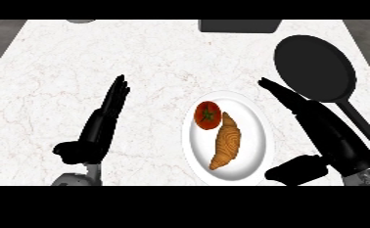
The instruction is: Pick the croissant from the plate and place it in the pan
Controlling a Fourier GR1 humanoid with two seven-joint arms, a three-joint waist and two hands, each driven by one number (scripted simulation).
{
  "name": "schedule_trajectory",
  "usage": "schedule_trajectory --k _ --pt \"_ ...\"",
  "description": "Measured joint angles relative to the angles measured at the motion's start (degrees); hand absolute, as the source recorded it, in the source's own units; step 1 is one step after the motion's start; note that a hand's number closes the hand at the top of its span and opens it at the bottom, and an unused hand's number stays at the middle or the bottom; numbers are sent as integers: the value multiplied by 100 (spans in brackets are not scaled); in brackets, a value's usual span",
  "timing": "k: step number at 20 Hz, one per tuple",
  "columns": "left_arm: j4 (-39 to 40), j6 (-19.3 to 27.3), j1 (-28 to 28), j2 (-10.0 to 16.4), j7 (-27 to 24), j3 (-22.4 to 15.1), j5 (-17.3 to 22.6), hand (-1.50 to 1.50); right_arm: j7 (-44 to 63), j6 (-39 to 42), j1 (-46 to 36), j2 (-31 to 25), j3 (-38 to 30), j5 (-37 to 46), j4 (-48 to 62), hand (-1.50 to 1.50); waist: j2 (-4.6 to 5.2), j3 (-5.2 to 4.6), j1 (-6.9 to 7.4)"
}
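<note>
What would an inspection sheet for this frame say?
Surface: pale marbled counter.
Job's things: croissant lies on plate; pan at upper right, nothing in it.
Clutter: tomato on plate beside croissant; dark box at far edge.
Hands: left hand open, left of plate; right hand open, between plate and pan handle.
Cables: nothing seen.
Surroundings: grey ground beyond the far corners.

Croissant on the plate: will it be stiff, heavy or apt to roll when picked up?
The croissant looks like a baked, ridged crescent, so probably light and fairly stiff, yet crushable. Its curved shape lies flat on the plate, so it should not roll. The round tomato near its tip might roll if nudged.
</note>
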Motion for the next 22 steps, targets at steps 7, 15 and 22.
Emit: schedule_trajectory --k 7,15,22 --pt "13 -3 -23 -68 7 -56 -68 0 875 967 -915 430 1050 417 958 -150 7 2 35" --pt "49 -117 42 -34 -59 137 -59 0 1456 1652 -1269 1287 1536 1076 1744 -150 -9 8 -62" --pt "86 -156 61 -204 -79 181 -175 0 1404 1979 -883 1763 1314 1667 1815 -150 -15 10 -103"
